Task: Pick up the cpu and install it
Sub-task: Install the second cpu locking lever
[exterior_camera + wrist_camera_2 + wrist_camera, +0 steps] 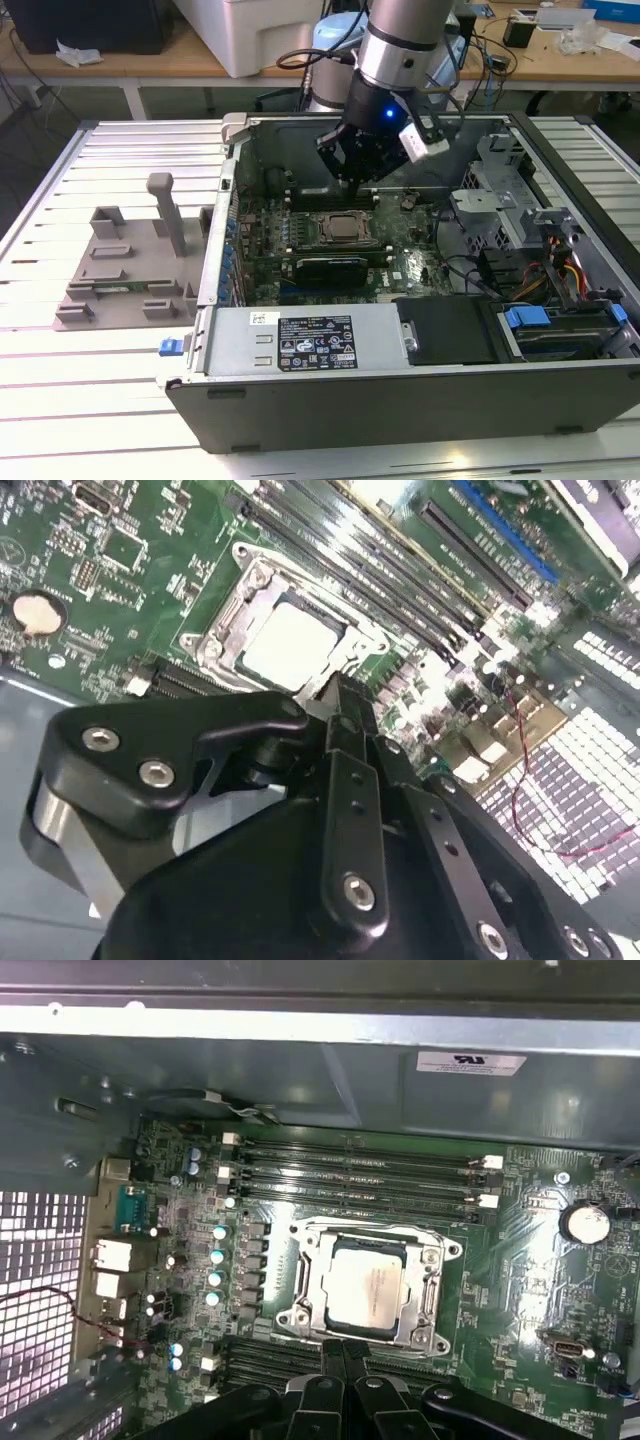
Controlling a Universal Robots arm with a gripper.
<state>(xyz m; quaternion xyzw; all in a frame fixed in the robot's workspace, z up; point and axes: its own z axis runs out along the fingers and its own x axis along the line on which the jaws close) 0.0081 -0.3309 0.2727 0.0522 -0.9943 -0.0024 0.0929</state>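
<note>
Already seated: the cpu [368,1290] lay flat inside the socket frame [300,1290] on the motherboard [520,1260].
Gripper: the gripper [362,160] hovered just above it, fingers pressed together, carrying nothing.
Care: I judged lifting straight up safest, avoiding the frame.
Surface: the computer case [400,400] rested on a slatted table [100,380].
Room: cluttered benches behind.

White stickers sit on the power supply cover [315,343] and the case wall [457,1062]; their print cannot be made out.
</note>
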